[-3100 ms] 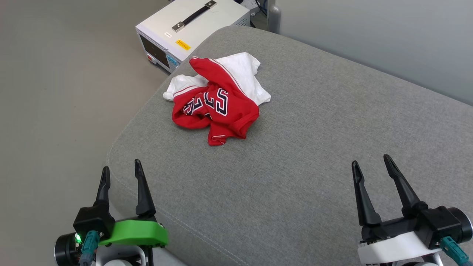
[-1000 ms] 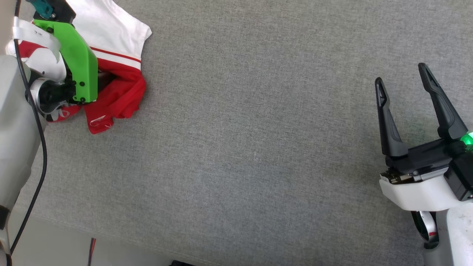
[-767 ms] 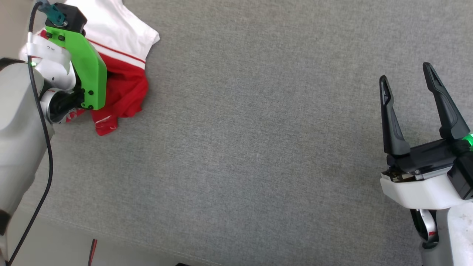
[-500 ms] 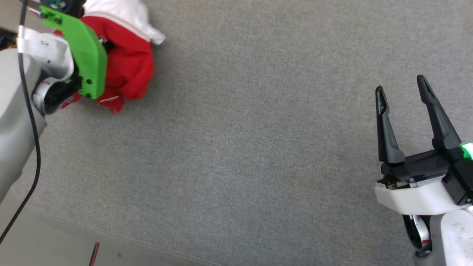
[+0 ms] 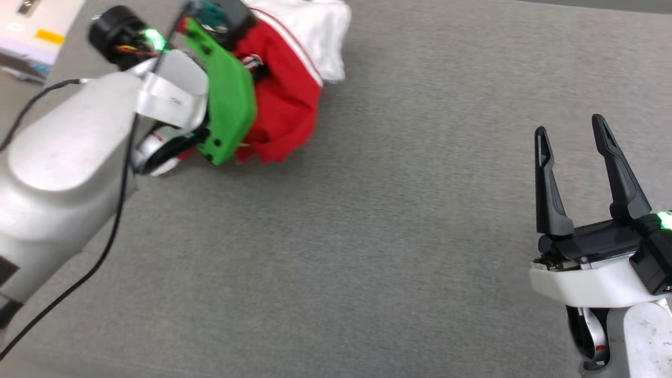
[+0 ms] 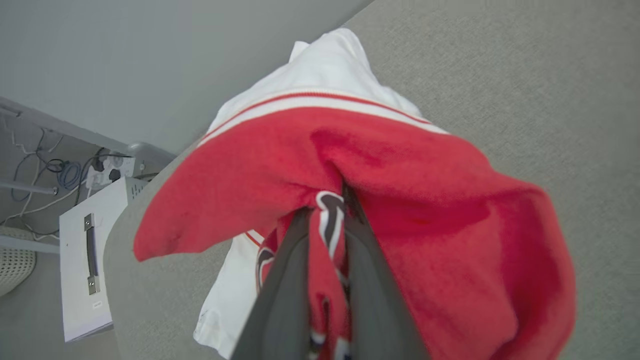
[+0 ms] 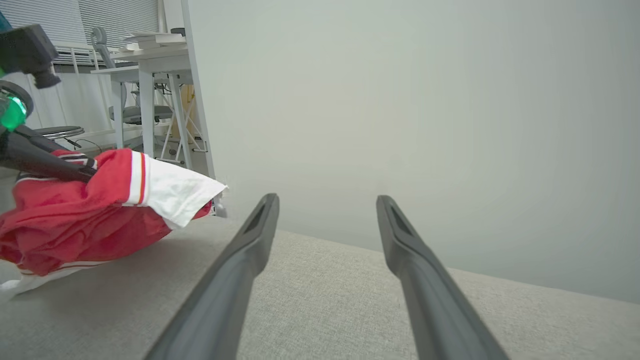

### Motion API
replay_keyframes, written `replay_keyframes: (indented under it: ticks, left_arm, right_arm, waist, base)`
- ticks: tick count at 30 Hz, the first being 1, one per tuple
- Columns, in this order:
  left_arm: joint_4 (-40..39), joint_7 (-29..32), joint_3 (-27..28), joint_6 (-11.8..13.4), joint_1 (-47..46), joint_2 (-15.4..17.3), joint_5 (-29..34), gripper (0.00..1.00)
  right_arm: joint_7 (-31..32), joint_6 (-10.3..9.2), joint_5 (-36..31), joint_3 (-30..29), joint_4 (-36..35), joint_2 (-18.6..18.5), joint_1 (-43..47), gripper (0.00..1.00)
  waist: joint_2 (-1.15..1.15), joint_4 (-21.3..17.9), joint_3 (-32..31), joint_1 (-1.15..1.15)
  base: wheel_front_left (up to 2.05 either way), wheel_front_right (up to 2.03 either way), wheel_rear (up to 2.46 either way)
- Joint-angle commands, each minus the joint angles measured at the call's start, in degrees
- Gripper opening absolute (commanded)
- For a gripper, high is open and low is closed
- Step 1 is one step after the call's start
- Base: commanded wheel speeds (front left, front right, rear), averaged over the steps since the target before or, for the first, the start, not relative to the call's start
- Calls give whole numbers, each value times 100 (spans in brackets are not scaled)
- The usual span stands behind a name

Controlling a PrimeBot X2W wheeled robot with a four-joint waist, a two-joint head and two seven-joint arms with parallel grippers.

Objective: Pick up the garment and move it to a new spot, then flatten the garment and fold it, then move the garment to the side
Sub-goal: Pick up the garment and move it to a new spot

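The garment [image 5: 286, 100], red with white sleeves and striped trim, hangs bunched from my left gripper [image 5: 255, 62] at the upper left of the head view. In the left wrist view the left gripper [image 6: 327, 205] is shut, pinching a red fold with black-and-white lettering, and the garment [image 6: 410, 180] drapes over the fingers. The right wrist view shows the garment [image 7: 75, 220] at the left, its lowest folds touching the cushion. My right gripper [image 5: 569, 125] stands open and empty at the lower right, far from the garment; its fingers [image 7: 250, 250] point at a pale wall.
A grey sofa cushion [image 5: 394, 236] spreads under both arms, with wide bare fabric between them. A white equipment box with a handle [image 6: 90, 260] sits on the floor beyond the cushion's edge [image 5: 31, 31]. Desks and chairs [image 7: 145, 90] stand further back.
My left gripper has shut on the garment and drawn it up into a bunch. The head camera has shifted, so the equipment box now shows at the top left. The right gripper has stayed open.
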Motion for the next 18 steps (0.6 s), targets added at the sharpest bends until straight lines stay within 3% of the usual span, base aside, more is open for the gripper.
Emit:
replay_keyframes:
  ticks: [1, 12, 18]
  left_arm:
    - [-66, -62, -107, -14, -188, -114, 48, 0]
    - [-258, -258, -664, -14, -575, -1124, 216, 0]
    - [-249, -141, -681, -14, -74, -1750, 477, 0]
  right_arm:
    - [-13, -4, 32, -15, -1, 10, 36, 100]
    - [-13, -4, 419, -155, -29, 17, -79, 100]
    - [-13, -4, 509, -206, -60, 17, -108, 100]
  waist:
    - [0, -426, -20, 0]
    - [0, -1328, 238, 0]
    - [0, -1569, 385, 0]
  base:
    - [0, 0, 0]
    - [0, 0, 0]
    - [0, 0, 0]
